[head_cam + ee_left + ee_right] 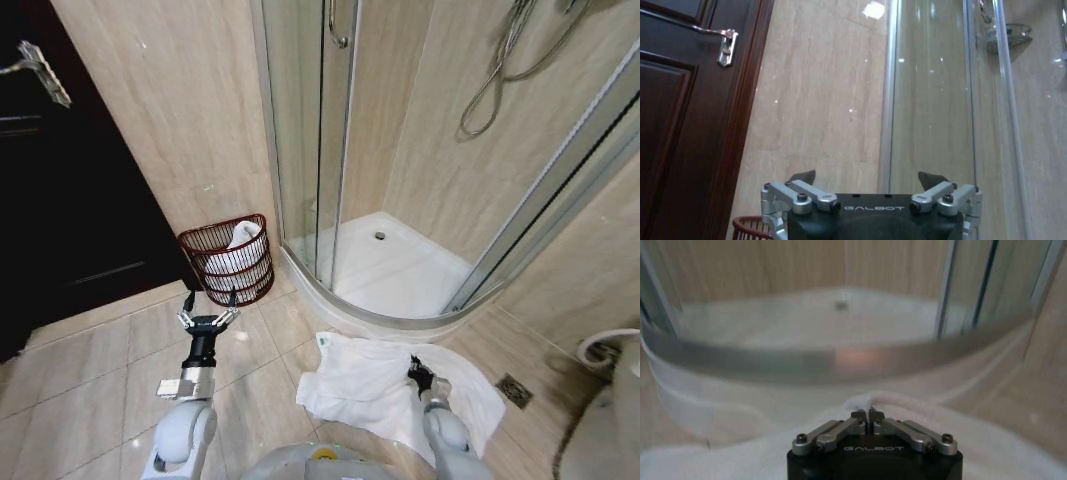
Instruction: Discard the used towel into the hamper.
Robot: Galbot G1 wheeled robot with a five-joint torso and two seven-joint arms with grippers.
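Note:
The used towel (365,385), white and rumpled, lies spread on the floor tiles in front of the shower tray. My right gripper (416,368) is moving fast at its right part. In the right wrist view the right gripper (868,416) is shut, pinching a raised fold of the towel (740,460). The hamper (228,262), a small round reddish-brown wire basket with white cloth inside, stands against the wall left of the shower. My left gripper (210,298) hovers open just in front of the hamper with nothing between its fingers. The left wrist view shows the left gripper (867,177) with the hamper rim (750,225) below.
A curved glass shower enclosure (320,150) with a raised white tray (400,270) stands behind the towel. A dark wooden door (60,200) is to the left. A floor drain (515,390) sits on the right, beside a white fixture (610,420).

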